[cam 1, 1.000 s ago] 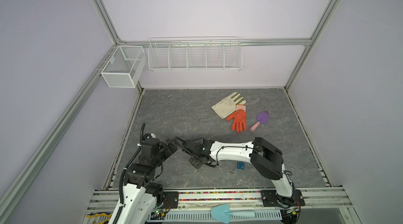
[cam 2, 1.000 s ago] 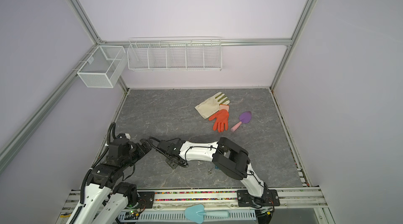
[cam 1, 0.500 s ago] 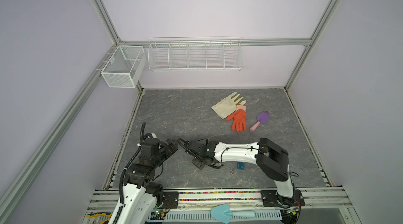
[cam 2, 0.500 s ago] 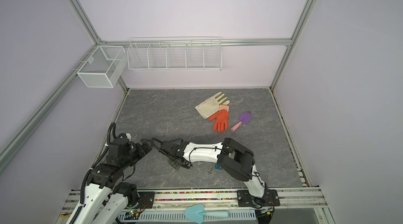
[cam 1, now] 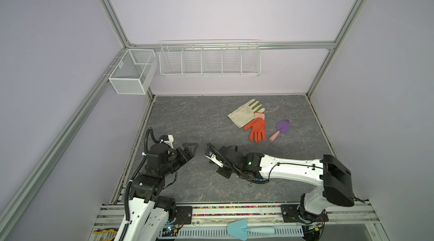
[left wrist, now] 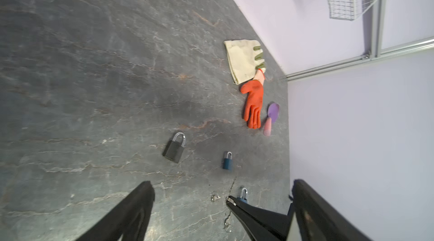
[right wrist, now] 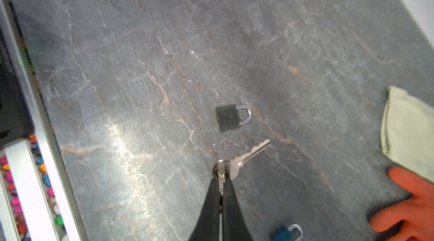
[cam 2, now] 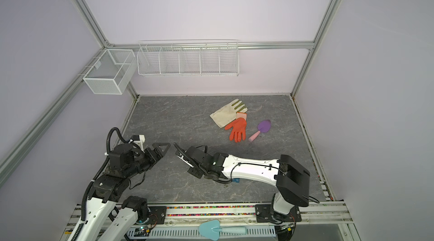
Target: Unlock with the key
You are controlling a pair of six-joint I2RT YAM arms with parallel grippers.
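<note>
A silver key hangs on a ring pinched at the tip of my shut right gripper, which is lifted off the table. Just beyond the key lies a black padlock with a silver shackle, flat on the grey table. In the left wrist view the same black padlock lies ahead of my open, empty left gripper. The right gripper's tip stops short of the left fingers. In a top view the two grippers face each other, left gripper and right gripper, a short gap apart.
Two small blue padlocks and loose small keys lie near the right arm. A cream glove, an orange glove and a purple trowel lie farther back. Wire baskets hang on the rear wall.
My right gripper has risen with the key. The left arm has risen and moved a little toward the right gripper.
</note>
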